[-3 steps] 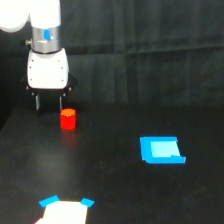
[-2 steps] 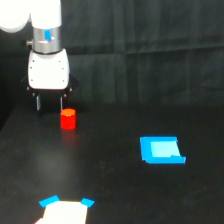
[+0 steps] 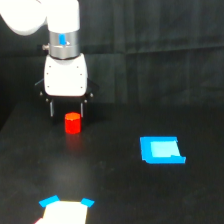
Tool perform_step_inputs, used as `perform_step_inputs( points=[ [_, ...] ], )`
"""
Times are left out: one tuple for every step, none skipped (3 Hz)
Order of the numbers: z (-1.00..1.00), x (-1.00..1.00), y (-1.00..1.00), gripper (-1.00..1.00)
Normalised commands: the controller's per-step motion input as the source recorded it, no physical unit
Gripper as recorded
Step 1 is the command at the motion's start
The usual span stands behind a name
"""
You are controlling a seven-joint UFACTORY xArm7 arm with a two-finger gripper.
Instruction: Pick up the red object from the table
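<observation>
Approach step in hand here: the hand (image 3: pixel 67 110) hangs just behind and above the red object (image 3: pixel 72 123), its two dark fingers spread wide and holding nothing, the block standing upright on the black worktop (image 3: pixel 120 190) a touch toward the exterior view's right of the gap between them. The blue rectangle (image 3: pixel 161 150) lies well apart from the red object (no concern for this reach). As I judge it, next comes centring over the block, descending until the fingers straddle it, then closing.

Dim, dark scene, soft blur throughout, overexposed white arm (image 3: pixel 47 17)
</observation>
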Motion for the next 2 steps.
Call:
perform_step_inputs(
  points=[
    [-0.70,0.67,-0.55,0.94],
    [-0.70,-0.38,0.21,-1.00]
  ],
)
